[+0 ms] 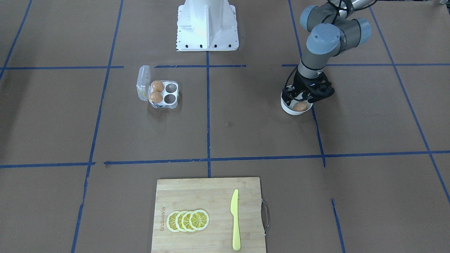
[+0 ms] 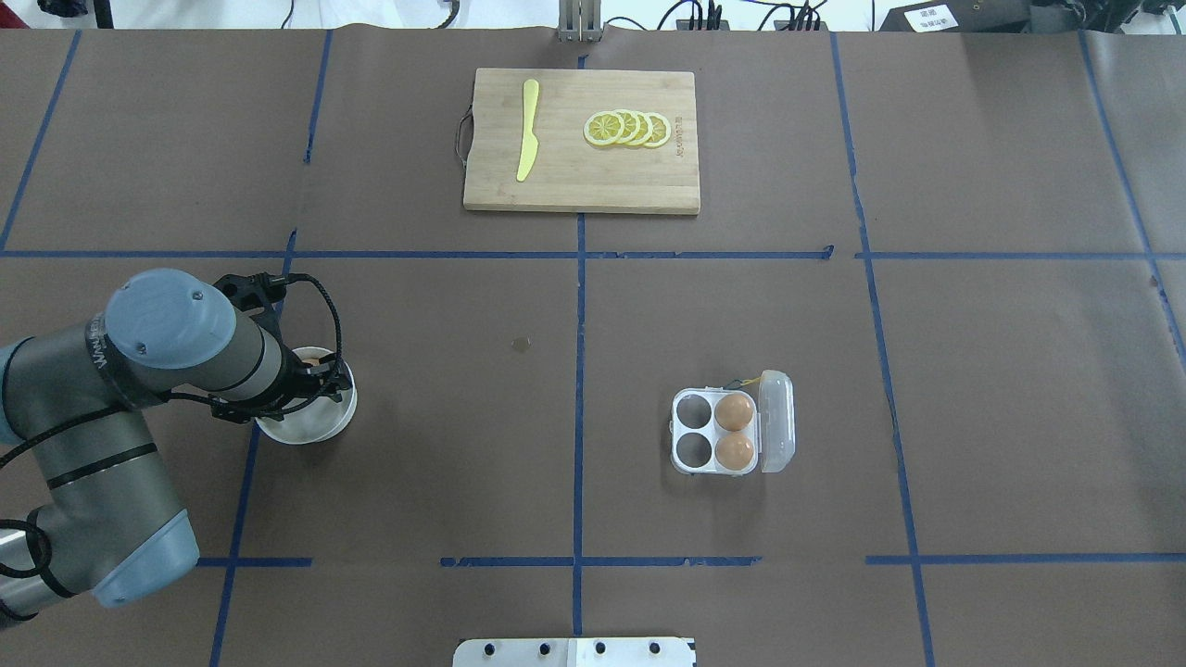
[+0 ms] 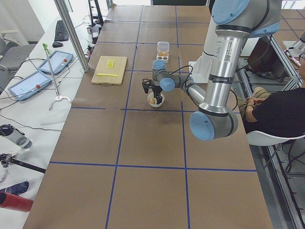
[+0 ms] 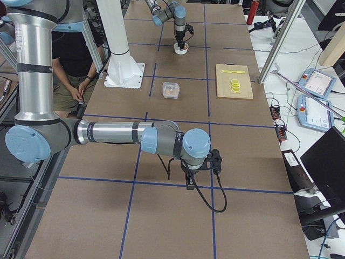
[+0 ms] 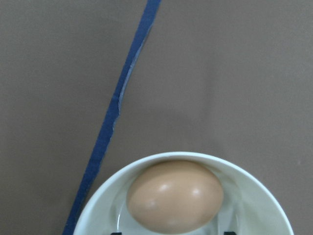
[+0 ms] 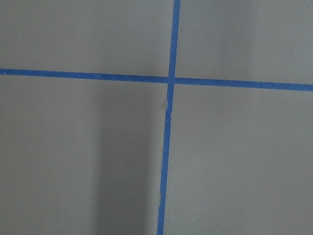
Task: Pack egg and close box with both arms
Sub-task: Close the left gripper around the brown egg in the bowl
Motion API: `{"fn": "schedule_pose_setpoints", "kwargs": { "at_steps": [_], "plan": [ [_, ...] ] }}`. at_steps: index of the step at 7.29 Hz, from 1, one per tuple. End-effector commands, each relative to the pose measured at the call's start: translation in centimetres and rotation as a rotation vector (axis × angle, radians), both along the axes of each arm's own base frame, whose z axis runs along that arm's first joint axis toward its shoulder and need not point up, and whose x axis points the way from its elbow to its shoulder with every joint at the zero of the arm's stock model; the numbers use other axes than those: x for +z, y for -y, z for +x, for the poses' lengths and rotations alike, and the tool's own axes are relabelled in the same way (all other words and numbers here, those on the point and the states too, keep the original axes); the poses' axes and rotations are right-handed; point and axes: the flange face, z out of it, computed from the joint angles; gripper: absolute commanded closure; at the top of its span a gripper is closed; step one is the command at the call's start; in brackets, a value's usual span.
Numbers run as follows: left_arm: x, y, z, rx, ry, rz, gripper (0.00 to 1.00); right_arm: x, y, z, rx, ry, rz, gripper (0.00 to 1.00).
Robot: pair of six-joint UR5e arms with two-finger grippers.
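Two eggs fill the open box's lid-side cells. Third egg lies in the bowl, between left pincer's parted fingertips, at the box's 9 o'clock overhead. Right pincer: open, empty, above the table.

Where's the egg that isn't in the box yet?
The egg lies in the white bowl under the left gripper, on the overhead view's left, far from the egg carton on its right.

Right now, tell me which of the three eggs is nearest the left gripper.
The egg in the white bowl, directly beneath the left gripper. The other two eggs sit in the clear carton, far across the table.
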Motion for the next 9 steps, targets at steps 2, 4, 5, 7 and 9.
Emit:
{"fn": "schedule_pose_setpoints", "kwargs": {
  "at_steps": [2,4,5,7,9],
  "plan": [
    [0.12,0.18,0.0,-0.007,0.006,0.005,0.25,0.02,0.0,0.0,0.001,0.0,-0.001,0.0],
    [0.12,0.18,0.0,-0.007,0.006,0.005,0.26,0.02,0.0,0.0,0.001,0.0,-0.001,0.0],
    [0.28,0.17,-0.01,-0.007,0.008,0.004,0.26,0.02,0.0,0.0,0.0,0.0,0.0,0.0],
    [0.12,0.18,0.0,-0.007,0.006,0.005,0.28,0.18,-0.09,-0.01,0.0,0.0,-0.005,0.0],
    [0.14,0.18,0.0,-0.007,0.007,0.004,0.29,0.18,-0.09,-0.01,0.0,0.0,-0.005,0.0]
  ]
}}
